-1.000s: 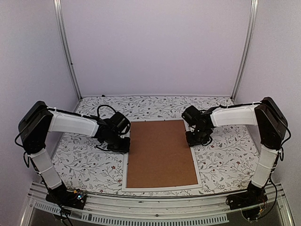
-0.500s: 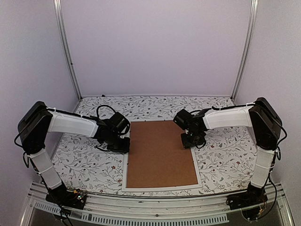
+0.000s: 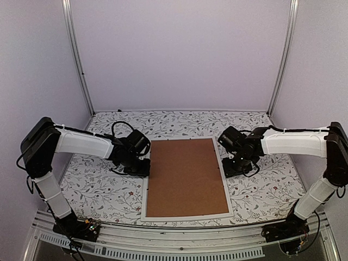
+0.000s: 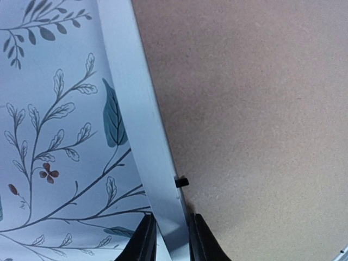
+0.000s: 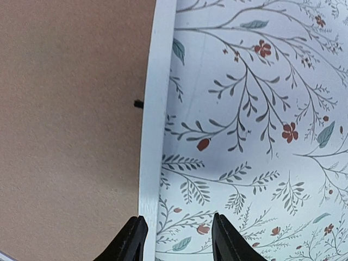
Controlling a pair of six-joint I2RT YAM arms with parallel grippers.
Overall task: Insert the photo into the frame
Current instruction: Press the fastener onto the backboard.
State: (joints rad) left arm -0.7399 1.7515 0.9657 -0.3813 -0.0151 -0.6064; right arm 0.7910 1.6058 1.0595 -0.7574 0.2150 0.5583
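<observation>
Left fingers (image 4: pixel 142 243) pinch the frame (image 4: pixel 142 125) at nine o'clock; right fingers (image 5: pixel 130 239) gape empty at three o'clock. Brown board (image 3: pixel 187 176) lies inside

A plain pale lilac back wall (image 3: pixel 179 54) closes off the far side of the work cell. Matching lilac panels form the left side wall (image 3: pixel 32 65) and the right side wall (image 3: pixel 321 54). Two slim silver metal uprights mark the rear corners, one on the left (image 3: pixel 76 54) and one on the right (image 3: pixel 283 54). Both lean slightly inward toward their lower ends. The table is covered by a white cloth printed with grey-green leafy branches and small red flowers (image 3: pixel 266 187). A pale metal rail with a row of slots (image 3: pixel 179 235) runs along its near edge. The light is soft and even with a faint violet cast, and shadows on the cloth are weak.
</observation>
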